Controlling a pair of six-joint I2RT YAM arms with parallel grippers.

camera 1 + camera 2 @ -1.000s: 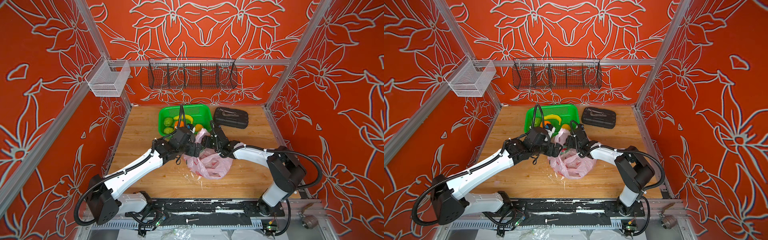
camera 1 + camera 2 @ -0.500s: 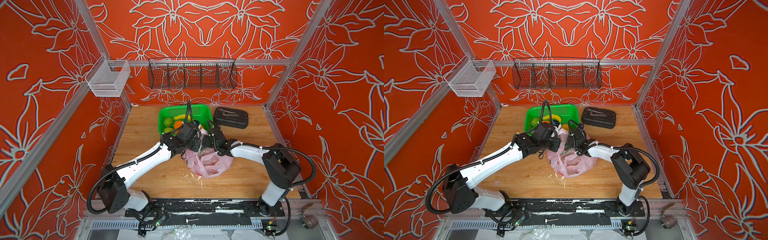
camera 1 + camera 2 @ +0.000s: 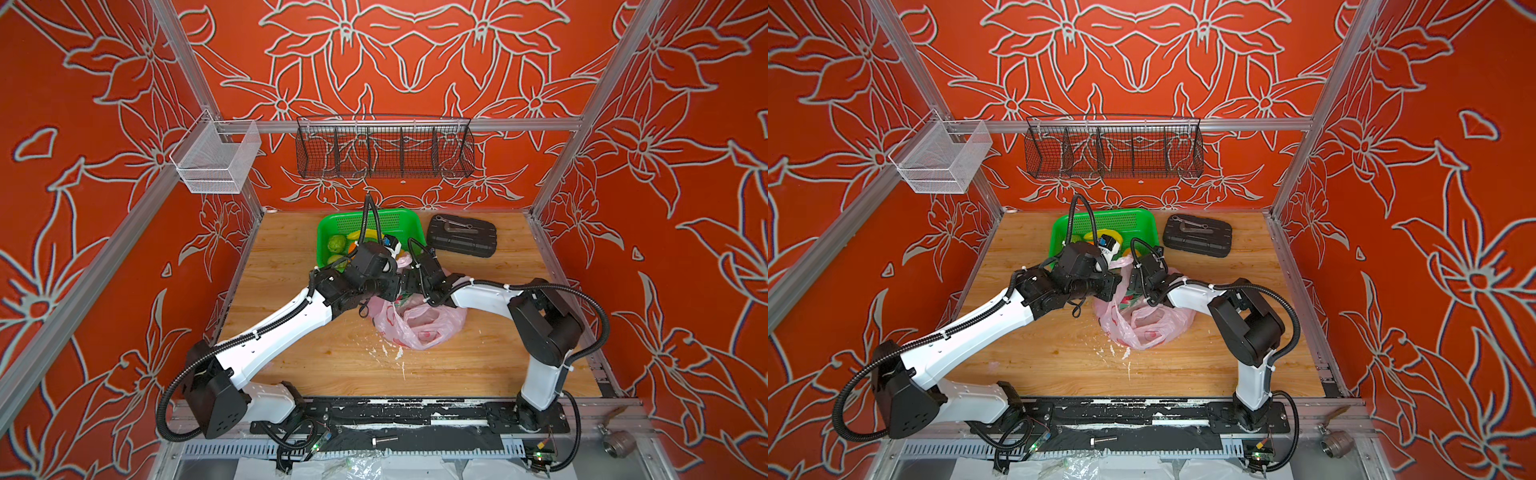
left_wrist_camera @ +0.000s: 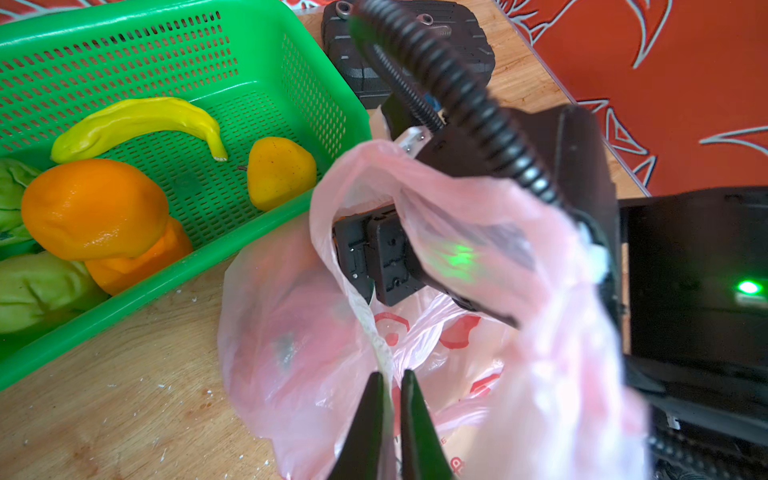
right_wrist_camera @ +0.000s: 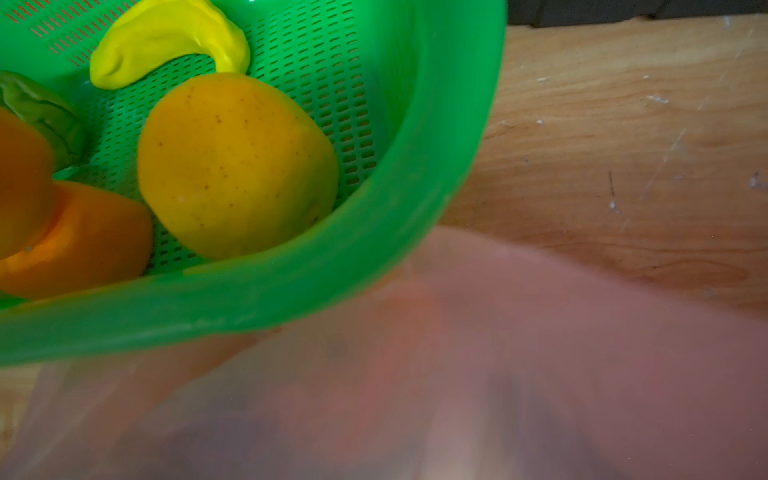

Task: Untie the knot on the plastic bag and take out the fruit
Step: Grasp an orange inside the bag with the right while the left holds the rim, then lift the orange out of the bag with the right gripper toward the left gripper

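The left claw has just closed on the rim of the thin pink plastic bag, beside the green perforated basket holding toy fruit. The right claw is veiled by plastic, so I can't tell.

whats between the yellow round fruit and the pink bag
The wall of the green basket, in the right wrist view: yellow fruit inside it, plastic bag just outside.

Wooden tabletop is carrying three items. Green basket is sitting at the back. Black case is lying beside it. Plastic bag is slumping just in front of the basket. White flecks are lying beside the bag.
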